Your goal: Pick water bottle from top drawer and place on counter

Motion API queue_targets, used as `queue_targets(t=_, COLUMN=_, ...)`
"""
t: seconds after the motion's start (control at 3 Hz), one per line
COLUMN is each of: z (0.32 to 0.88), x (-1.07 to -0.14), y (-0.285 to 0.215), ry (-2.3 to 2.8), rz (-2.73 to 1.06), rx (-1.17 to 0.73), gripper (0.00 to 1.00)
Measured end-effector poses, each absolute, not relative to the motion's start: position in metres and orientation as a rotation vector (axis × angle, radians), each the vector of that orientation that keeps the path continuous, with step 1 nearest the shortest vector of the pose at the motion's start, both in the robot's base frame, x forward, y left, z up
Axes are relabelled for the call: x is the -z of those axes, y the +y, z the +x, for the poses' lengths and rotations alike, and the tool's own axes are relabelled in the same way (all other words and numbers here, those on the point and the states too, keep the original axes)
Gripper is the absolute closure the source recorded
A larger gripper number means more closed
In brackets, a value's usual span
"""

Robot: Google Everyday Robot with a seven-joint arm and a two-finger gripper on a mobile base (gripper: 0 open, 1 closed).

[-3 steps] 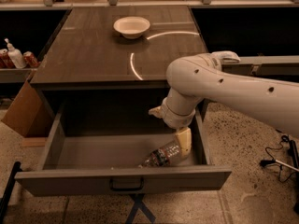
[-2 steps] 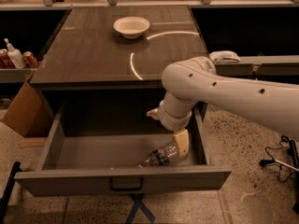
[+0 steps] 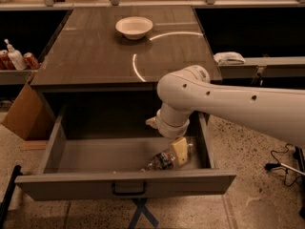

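Note:
The top drawer (image 3: 71,187) is pulled open below the counter (image 3: 95,56). The water bottle (image 3: 162,161) lies on its side on the drawer floor at the front right, clear with a dark label band. My gripper (image 3: 179,150) reaches down into the drawer from the white arm and sits right over the upper end of the bottle, partly covering it. Whether it touches the bottle I cannot tell. The arm's bulky wrist hides the gripper's top.
A white bowl (image 3: 134,26) sits at the back of the counter. A white pump bottle (image 3: 14,56) and cans (image 3: 31,60) stand on the left shelf. A cardboard box (image 3: 21,116) leans at the left. A white object (image 3: 228,57) lies on the right shelf. Cables (image 3: 281,165) lie on the floor.
The arm has shifted left and a little lower, bringing the gripper closer over the bottle. The bottle has not moved.

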State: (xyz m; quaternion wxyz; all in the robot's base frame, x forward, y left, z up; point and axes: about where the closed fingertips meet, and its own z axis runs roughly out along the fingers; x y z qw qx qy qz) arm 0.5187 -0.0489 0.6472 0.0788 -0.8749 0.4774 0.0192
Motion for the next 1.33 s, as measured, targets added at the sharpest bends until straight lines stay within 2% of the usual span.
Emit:
queue_targets(t=0.67, z=0.514, x=-0.632, y=-0.042, ry=1.441, rz=-2.619, rx=-0.09, gripper=0.01)
queue_targets(t=1.33, z=0.509, x=-0.63, y=-0.04, ry=1.454, rz=-2.6, rx=-0.12, gripper=0.43)
